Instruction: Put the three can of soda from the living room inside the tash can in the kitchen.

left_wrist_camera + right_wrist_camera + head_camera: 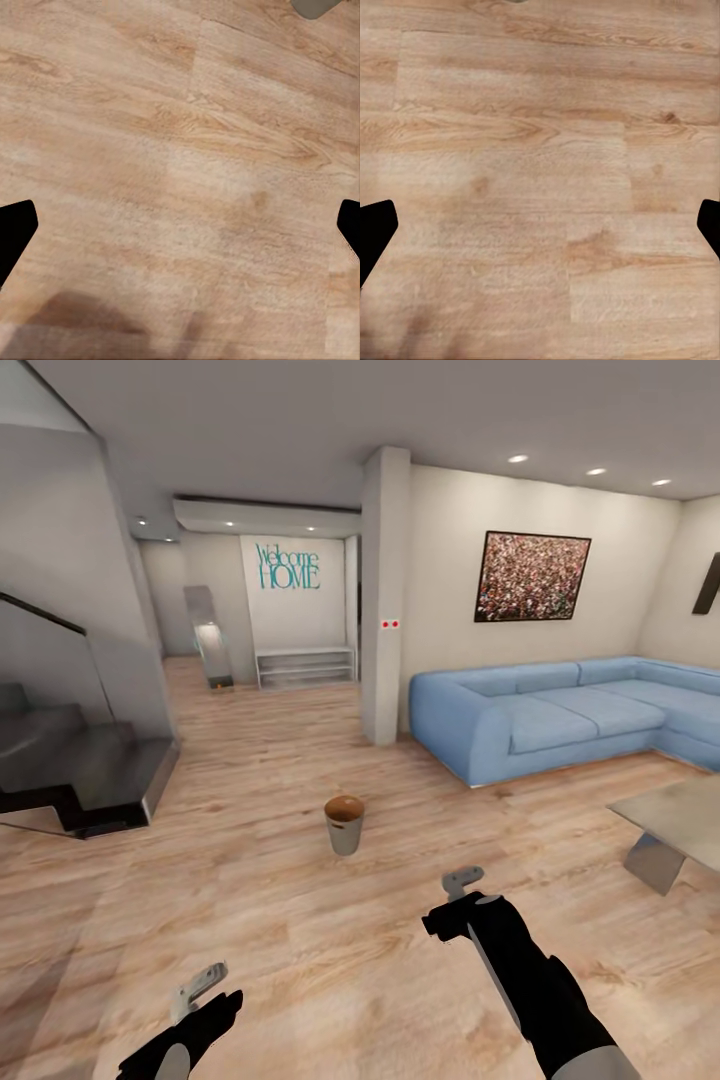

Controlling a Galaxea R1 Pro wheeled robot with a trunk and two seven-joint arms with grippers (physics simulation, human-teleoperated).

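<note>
Floor [300, 920] is laid in light wood planks, grain and knots clearly seen, matt to faintly satin. Tash can [344, 826] is rendered with a grey metal-like outer wall and a brown-copper inside. Sofa [560, 715] is covered in smooth blue upholstery — matt. Low table [680, 820] is topped in smooth grey, slightly glossy.

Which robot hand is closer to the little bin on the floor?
The right hand. It reaches farther forward toward the bin than the left hand, which hangs back lower down.
</note>
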